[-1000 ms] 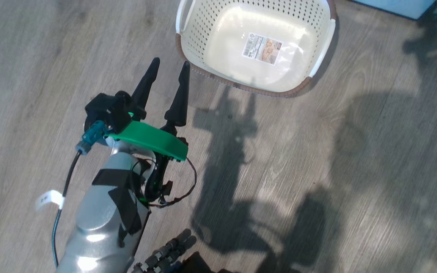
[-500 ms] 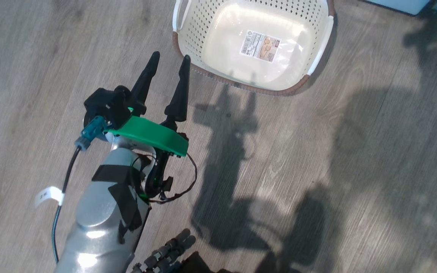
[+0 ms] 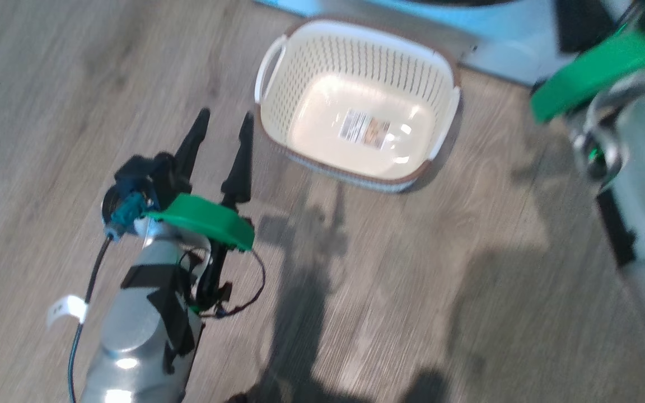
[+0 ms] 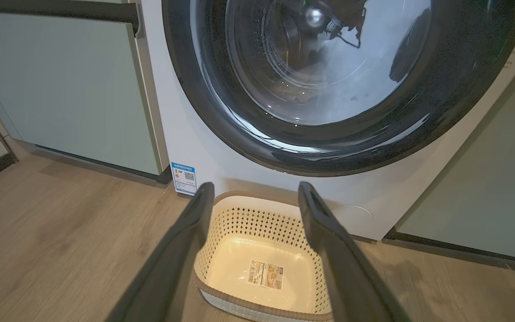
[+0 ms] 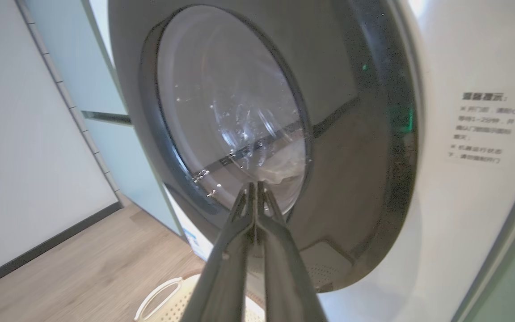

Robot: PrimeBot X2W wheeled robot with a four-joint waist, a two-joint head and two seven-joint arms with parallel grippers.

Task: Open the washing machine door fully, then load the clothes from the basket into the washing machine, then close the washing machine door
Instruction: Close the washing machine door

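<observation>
Moved: the head camera has been tilted up since the earlier frames, so the basket [image 3: 356, 61] now sits lower in that view and the pale base of the washing machine [image 3: 496, 45] has been brought in at the top. The basket itself is not judged to have been shifted.
Newly shown: the right forearm [image 3: 641, 184] with its green bracket [image 3: 591, 73], at the right edge of the head view.
Unchanged: the basket is seen empty, as before. The left gripper [image 3: 227, 115] is held spread and empty over the floor [image 3: 412, 280], just beside the basket's left side.
Meaning: loading is judged done, and only the closing of the door, or a check of it, is judged to remain.
Left wrist view: the door [image 4: 329, 152] is shown lying against the white front, with the basket just below it. Whether it is latched cannot be told.
Right wrist view: the right gripper [image 5: 255, 184] is seen with fingers pressed together on nothing, pointed at the glass. The clothes [image 5: 284, 165] are made out as pale fabric behind that glass, which is not given by the other two views.
</observation>
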